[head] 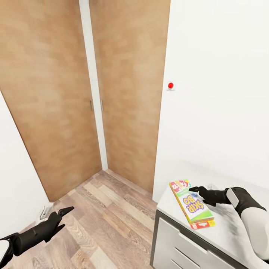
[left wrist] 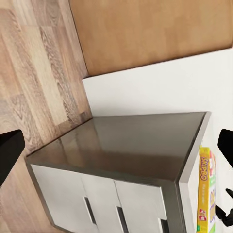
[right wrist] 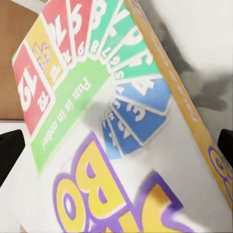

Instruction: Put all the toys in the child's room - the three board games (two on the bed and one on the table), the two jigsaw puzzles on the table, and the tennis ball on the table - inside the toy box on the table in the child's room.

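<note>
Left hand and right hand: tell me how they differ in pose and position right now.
1. The left hand hangs over the wood floor; the right hand is above the white tabletop.
2. The left hand is beside nothing; the right hand hovers at the Skip-Bo box.
3. The left hand points toward the closet doors; the right hand points sideways across the box.

Both are black and hold nothing.

Skip-Bo board game box cut off by the right wrist view's edges.

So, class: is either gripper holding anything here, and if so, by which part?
Nothing is held. The right gripper hovers open over the colourful rectangular Skip-Bo board game box, lying flat on the white table. The left gripper hangs empty.
</note>
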Robot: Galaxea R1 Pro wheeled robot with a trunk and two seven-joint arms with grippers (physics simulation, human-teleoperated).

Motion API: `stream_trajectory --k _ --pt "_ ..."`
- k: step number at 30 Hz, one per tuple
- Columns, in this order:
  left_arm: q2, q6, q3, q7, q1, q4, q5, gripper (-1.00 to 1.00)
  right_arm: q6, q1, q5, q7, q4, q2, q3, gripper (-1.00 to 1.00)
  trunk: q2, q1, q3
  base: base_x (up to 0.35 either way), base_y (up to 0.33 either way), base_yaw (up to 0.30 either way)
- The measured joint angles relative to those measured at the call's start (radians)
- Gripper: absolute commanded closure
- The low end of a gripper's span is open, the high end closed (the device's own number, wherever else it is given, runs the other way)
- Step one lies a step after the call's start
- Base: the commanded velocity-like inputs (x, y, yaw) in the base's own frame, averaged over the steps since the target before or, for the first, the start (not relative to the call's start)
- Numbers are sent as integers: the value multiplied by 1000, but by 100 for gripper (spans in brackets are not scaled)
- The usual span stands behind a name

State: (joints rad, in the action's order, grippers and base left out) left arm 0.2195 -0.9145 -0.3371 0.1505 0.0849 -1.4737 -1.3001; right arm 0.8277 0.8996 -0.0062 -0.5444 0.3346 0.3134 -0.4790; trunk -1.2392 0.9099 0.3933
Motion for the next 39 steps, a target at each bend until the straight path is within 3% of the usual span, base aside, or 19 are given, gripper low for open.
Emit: stream_trajectory --k 39 --pt "0 -2 18 -5 0 -4 6 -100 -5 -3 -2 -1 1 -11 -1 -100 0 0 -13 0 0 115"
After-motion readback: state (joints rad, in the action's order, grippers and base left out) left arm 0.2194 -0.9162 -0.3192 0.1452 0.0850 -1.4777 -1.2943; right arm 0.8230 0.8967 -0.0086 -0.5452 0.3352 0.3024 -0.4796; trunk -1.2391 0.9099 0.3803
